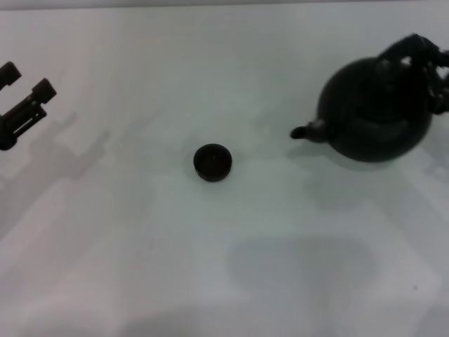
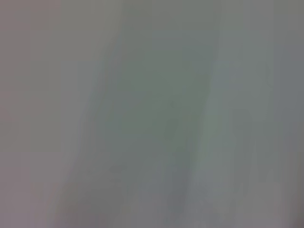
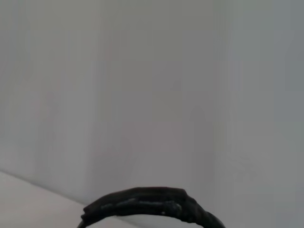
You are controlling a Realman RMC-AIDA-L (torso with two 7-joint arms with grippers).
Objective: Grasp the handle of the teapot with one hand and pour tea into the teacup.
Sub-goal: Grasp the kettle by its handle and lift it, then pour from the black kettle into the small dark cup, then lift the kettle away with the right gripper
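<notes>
Now | right pincer (image 1: 429, 67) at teapot (image 1: 375, 112) handle (image 1: 407, 49), closure unclear | left pincer (image 1: 24, 95) spread, far from teacup (image 1: 212, 162)

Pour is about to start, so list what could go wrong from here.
1. The teacup is small and sits well apart from the spout, so the tea could miss it.
2. The right gripper meets the handle at the teapot's far edge; the heavy pot could swing or slip when tilted.

A bare test setup, likely a lab: a plain white table (image 1: 140, 267) with only a teapot (image 1: 375, 112) and teacup (image 1: 212, 162), blank wall (image 3: 142, 95) behind.
</notes>
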